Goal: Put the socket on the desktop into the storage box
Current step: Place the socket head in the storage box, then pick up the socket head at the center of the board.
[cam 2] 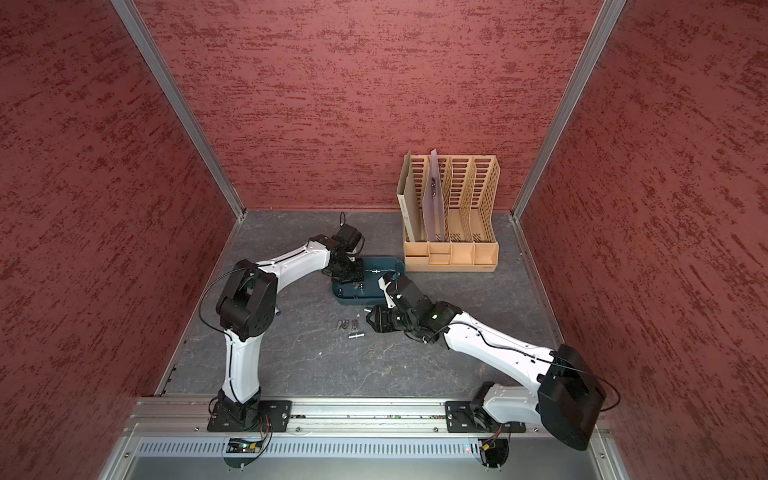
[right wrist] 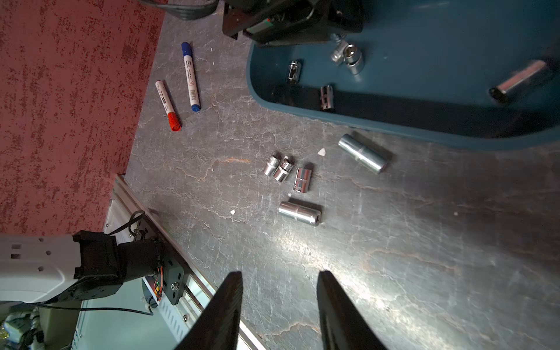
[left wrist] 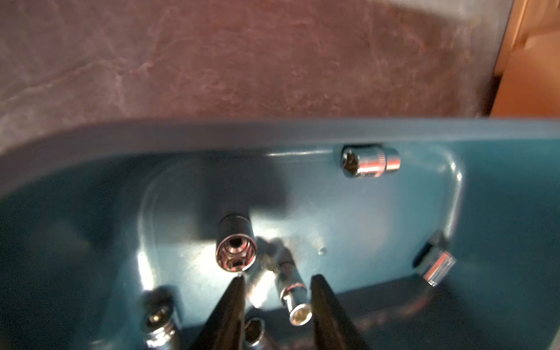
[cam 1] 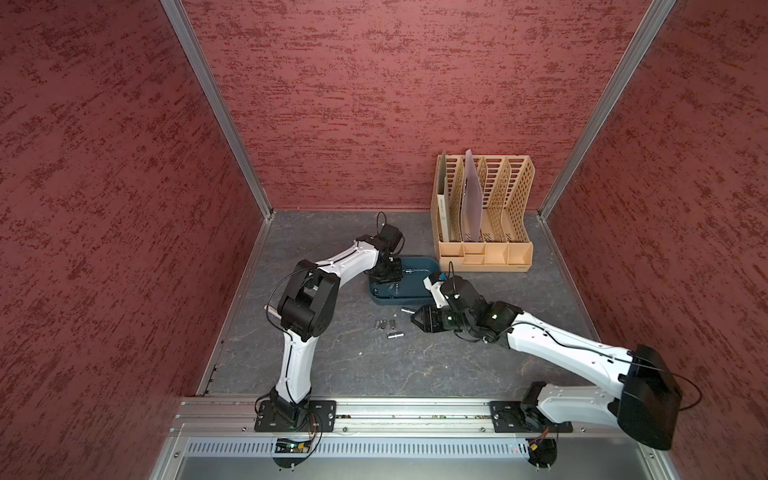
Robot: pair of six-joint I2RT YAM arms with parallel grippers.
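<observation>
**Storage box and sockets, top and wrist views.** We are viewing the storage box [cam 1: 395,302] as it is sitting on the surface [cam 1: 374,365] toward the back edge, just in front of the tan file rack [cam 1: 484,208], which is occupying the back right corner. The left tool [left wrist: 278,278] is reaching down into the left end of the box. Its jaws are standing apart, and a slim socket [left wrist: 295,300] is lying on the box floor between them, unclamped. We are also marking other stored sockets around it: a short socket [left wrist: 371,160] is resting against the box wall, and a dark socket [left wrist: 236,245] is turning its open end toward the wrist camera. The right tool [right wrist: 280,272] is hanging over the middle of the surface with its jaws parted and nothing between them. Five loose sockets [right wrist: 303,180] are lying on the surface in front of the box's near wall. The long socket [right wrist: 363,153] is lying just beside that wall. A red marker [right wrist: 168,104] and a blue marker [right wrist: 190,77] are lying near the left edge of the surface.
</observation>
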